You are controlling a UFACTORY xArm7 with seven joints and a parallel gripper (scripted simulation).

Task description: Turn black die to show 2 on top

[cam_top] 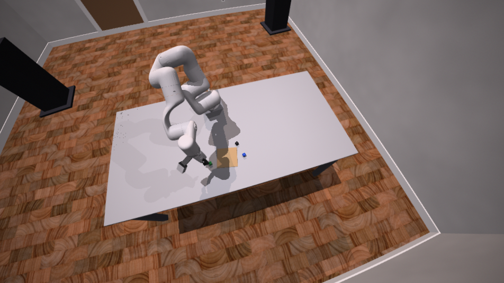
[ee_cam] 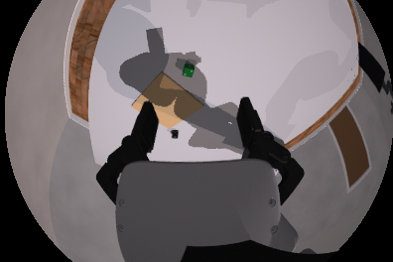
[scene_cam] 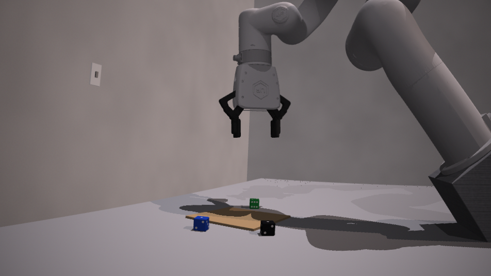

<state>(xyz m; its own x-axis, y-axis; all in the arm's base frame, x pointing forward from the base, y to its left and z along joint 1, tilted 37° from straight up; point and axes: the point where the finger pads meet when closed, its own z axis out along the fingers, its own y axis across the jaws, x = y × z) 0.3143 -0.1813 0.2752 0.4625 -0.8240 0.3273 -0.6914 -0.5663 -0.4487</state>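
Hovering: hand (scene_cam: 255, 128) spread wide, holding nothing | black die (scene_cam: 267, 227) beside mat (scene_cam: 231, 218)

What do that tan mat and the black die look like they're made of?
The mat looks like thin stiff board, perhaps cardboard or plywood: flat, matte tan, with a visible edge. The black die looks like hard plastic: crisp corners, even black faces, white pips. Neither can be told for sure.
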